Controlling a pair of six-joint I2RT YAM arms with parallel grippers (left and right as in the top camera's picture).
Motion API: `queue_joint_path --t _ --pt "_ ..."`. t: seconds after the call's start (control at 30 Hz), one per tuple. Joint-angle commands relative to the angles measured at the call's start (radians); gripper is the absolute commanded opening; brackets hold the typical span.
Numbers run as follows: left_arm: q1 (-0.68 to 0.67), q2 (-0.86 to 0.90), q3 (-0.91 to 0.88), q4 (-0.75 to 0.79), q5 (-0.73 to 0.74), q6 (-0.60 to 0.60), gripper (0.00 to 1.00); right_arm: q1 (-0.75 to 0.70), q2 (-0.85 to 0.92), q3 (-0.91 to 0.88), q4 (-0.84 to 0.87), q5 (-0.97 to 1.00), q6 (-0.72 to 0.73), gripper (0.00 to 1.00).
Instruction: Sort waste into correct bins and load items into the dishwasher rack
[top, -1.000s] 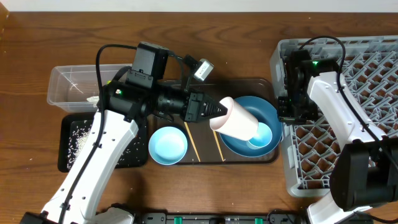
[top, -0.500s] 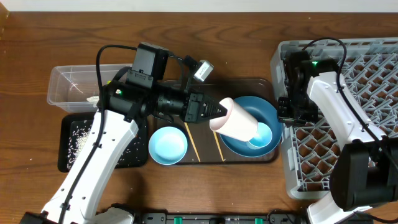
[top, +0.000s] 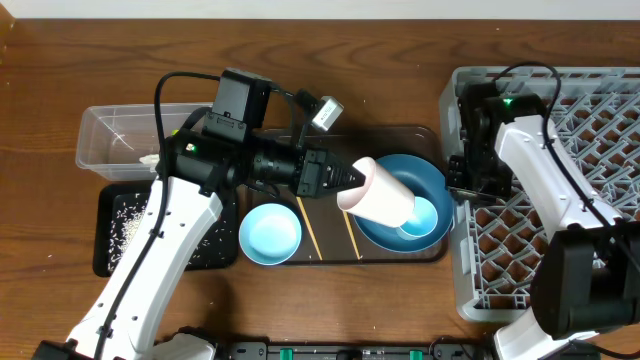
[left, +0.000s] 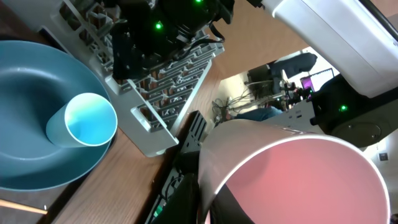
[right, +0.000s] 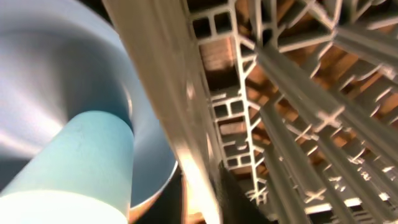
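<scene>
I'm gripping the small pink cup (top: 382, 197) at its rim with the left end effector (top: 348, 180), hovering it beside the blue plate (top: 426, 172). It's seeming light, rigid and slick. The right end effector (top: 463, 184) is sitting at the rack (top: 600, 120) wall, and it is slightly open, though I cannot tell whether its opening is changing.

The dark wooden worktop (top: 380, 60) carries four things directly. At the left a clear plastic tub (top: 100, 125) sits just behind a shallow black tray (top: 120, 235), their near edges close together. A brown serving tray (top: 327, 238) lies in the middle, and a grey lattice rack (top: 455, 290) lies just beside it at the right.
</scene>
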Motion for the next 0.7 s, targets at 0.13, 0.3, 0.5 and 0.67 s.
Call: queue_joint_path --t 0.13,0.3,0.5,0.67 --pt "0.003 0.007 -0.004 -0.002 0.014 0.017 0.10 -0.025 -0.007 -0.009 -0.017 -0.025 0.003 0.44" --pt "0.003 0.007 -0.004 -0.002 0.014 0.017 0.10 -0.044 -0.007 0.016 -0.032 -0.036 -0.027 0.59" --pt "0.003 0.007 -0.004 -0.001 0.014 0.017 0.09 -0.069 -0.007 0.140 -0.093 -0.066 -0.102 0.60" --pt "0.004 0.007 -0.004 0.000 0.014 0.017 0.10 -0.089 -0.007 0.288 -0.159 -0.126 -0.191 0.64"
